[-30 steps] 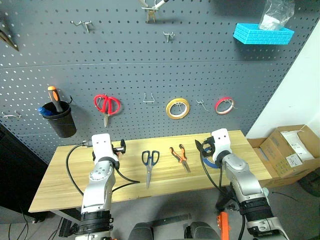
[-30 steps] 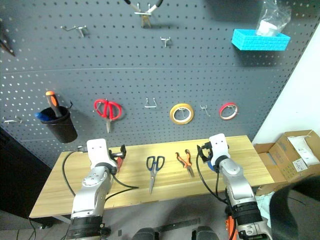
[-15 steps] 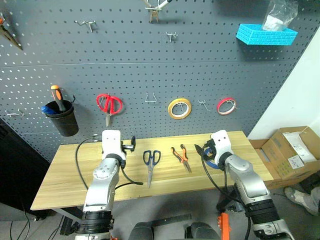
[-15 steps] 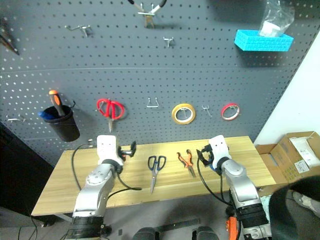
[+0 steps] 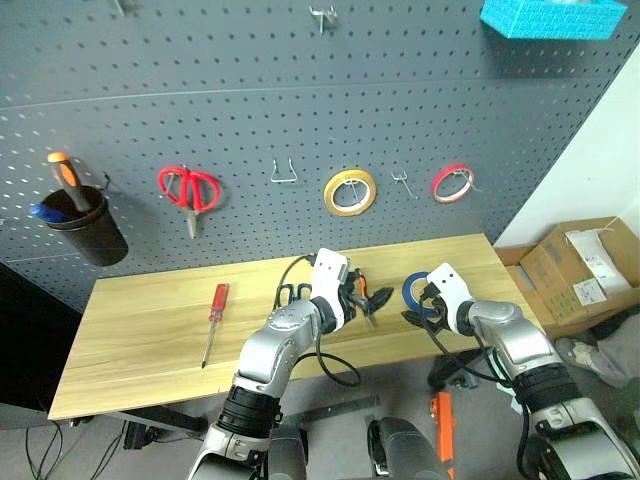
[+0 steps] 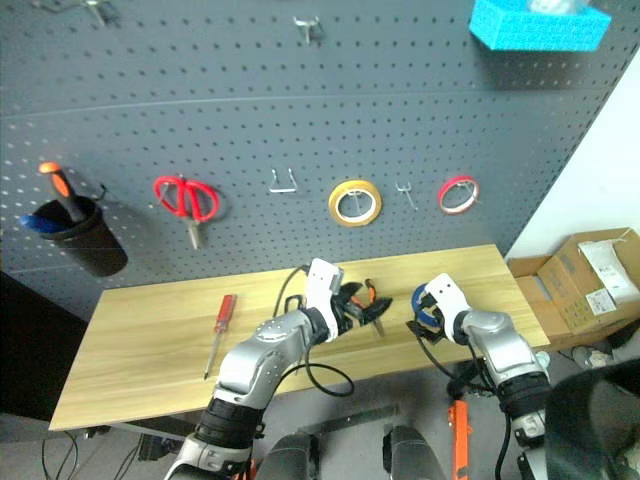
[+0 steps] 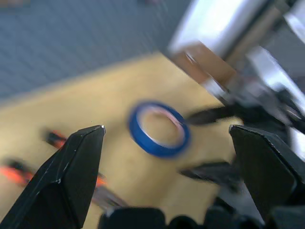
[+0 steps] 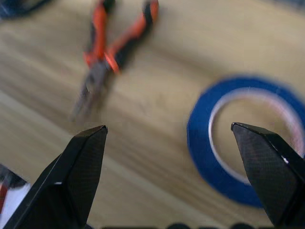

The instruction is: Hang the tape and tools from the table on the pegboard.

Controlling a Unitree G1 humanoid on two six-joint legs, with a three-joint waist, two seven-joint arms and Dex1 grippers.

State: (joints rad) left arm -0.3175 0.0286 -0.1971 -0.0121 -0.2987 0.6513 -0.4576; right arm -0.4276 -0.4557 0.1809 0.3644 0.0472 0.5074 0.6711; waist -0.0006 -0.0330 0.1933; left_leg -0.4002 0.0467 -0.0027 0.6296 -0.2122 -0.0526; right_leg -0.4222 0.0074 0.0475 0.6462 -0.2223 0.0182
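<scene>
No readable writing anywhere: the cardboard box [image 5: 575,280] by the table's right end had white labels, print too small to make out. Count on the pegboard [image 5: 300,120]: 1 pr red-handled scissors [image 5: 187,190], 1 yellow tape roll [image 5: 350,192], 1 red tape roll [image 5: 452,183], 1 black cup [image 5: 85,225] w/ an orange-handled screwdriver [image 5: 64,178] sticking up out of it, 1 blue basket [image 5: 550,18] at top right, plus a few bare metal hooks. On the table [image 5: 140,350]: 1 red-handled screwdriver [image 5: 212,320] lay alone toward the left, well apart from the rest; 1 pr pliers [image 8: 107,57] w/ orange-and-black handles sat mid-table, just beside the blue tape [image 5: 416,291], which lay flat on the wood toward the right end. Dark-blue scissors [image 5: 292,293] were mostly hidden behind the left arm, only the handle loops peeking out. Left gripper [image 5: 372,297] was over the pliers, pointing twd the tape, fingers spread wide w/ nothing between them; in the left wrist view the blue ring showed between them, further off. Right gripper [image 5: 418,305] hovered right at the tape, jaws equally wide, empty; whether it touched the ring couldn't be told. In the right wrist view the tape sat by one fingertip [image 8: 267,167], the pliers farther along the wood.
</scene>
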